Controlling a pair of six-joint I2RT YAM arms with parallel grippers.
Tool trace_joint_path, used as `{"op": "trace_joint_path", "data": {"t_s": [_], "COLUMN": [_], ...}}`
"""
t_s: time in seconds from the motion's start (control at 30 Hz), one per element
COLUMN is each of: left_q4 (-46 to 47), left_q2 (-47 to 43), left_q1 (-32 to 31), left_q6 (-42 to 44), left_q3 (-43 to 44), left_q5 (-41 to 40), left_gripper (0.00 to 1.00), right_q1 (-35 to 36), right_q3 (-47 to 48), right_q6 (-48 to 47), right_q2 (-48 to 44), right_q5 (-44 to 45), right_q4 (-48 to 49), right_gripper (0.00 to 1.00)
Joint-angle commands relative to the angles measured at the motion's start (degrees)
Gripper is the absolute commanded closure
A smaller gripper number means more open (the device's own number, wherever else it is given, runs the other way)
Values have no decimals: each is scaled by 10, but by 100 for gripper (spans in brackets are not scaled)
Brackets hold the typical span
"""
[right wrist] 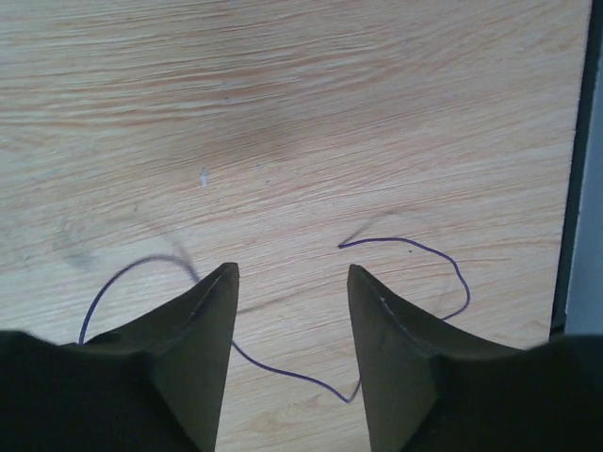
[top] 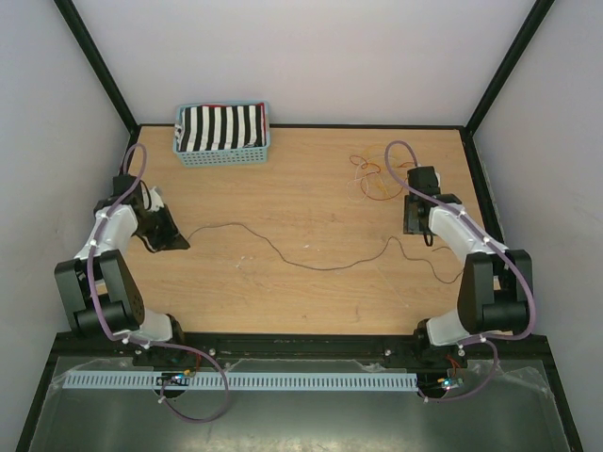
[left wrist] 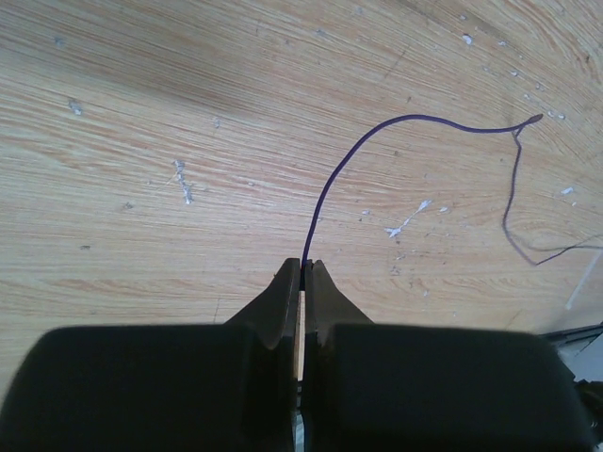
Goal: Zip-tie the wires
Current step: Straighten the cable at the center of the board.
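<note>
Table of light wood takes up most of the top view. Blue basket at the far left edge holds striped cloth. Left gripper is low over the left side, jaws clenched on one end of the dark wire, which arcs away from the tips. In the top view that wire trails loosely across the table toward the right arm. Right gripper hovers with jaws spread, grasping nothing, the dark wire lying on the wood beneath its fingers. Orange and red wires are tangled at far right, near the right gripper.
</note>
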Motion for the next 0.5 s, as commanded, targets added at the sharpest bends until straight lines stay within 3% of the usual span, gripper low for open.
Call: {"op": "trace_joint_path", "data": {"t_s": [0.0, 0.1, 0.3, 0.47], "left_q4": [7, 6, 5, 6], "left_q2": [7, 11, 12, 24], "left_q1": [-5, -4, 5, 28], "left_q6": [-9, -9, -9, -14], "left_q3": [-3, -4, -9, -13], "left_q5": [18, 12, -20, -12], "left_gripper": [100, 95, 81, 73], "right_q1": [0, -1, -1, 0], "right_q3": [0, 3, 38, 77], "right_q6": [-7, -11, 3, 51], "right_q2": [-39, -62, -62, -30], "right_q5": [-71, -122, -204, -268], "right_q4": [-15, -14, 10, 90], "right_gripper": [37, 29, 24, 17]}}
